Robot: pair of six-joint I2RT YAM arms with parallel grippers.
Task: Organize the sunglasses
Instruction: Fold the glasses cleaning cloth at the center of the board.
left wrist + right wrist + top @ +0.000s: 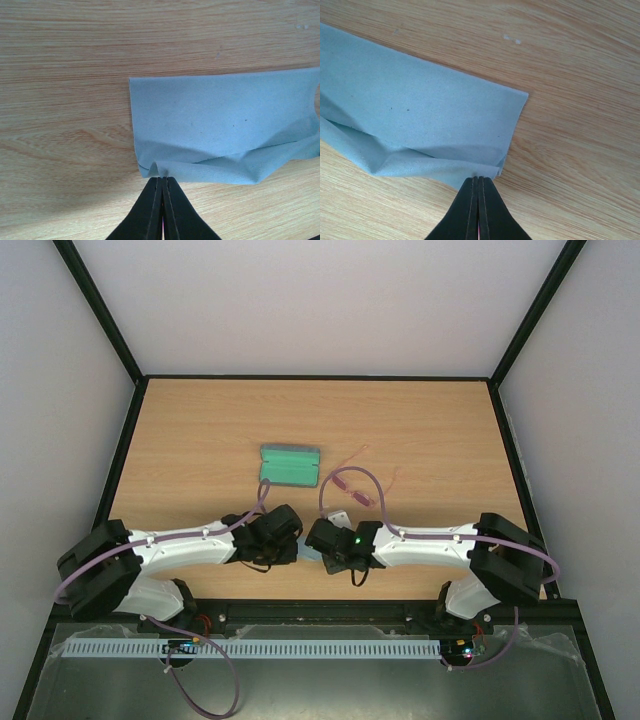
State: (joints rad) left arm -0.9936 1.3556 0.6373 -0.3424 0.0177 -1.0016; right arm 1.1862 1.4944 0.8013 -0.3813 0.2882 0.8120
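The sunglasses (356,487) are lying on the table (200,430) just to the right of the green-looking oblong case (290,465), their thin pink arms splaying away from it; they are sitting apart from both sets of jaws, touched by neither. The left gripper (162,179) and right gripper (479,178) are meeting on the near side of the case, towards the arm bases; each one's fingers are pressing fully together, pinching a near corner of the light blue cloth (225,130). The cloth is lying folded over on the wood between them, its pinched edge puckering at the fingertips; the sunglasses are showing in neither wrist view.
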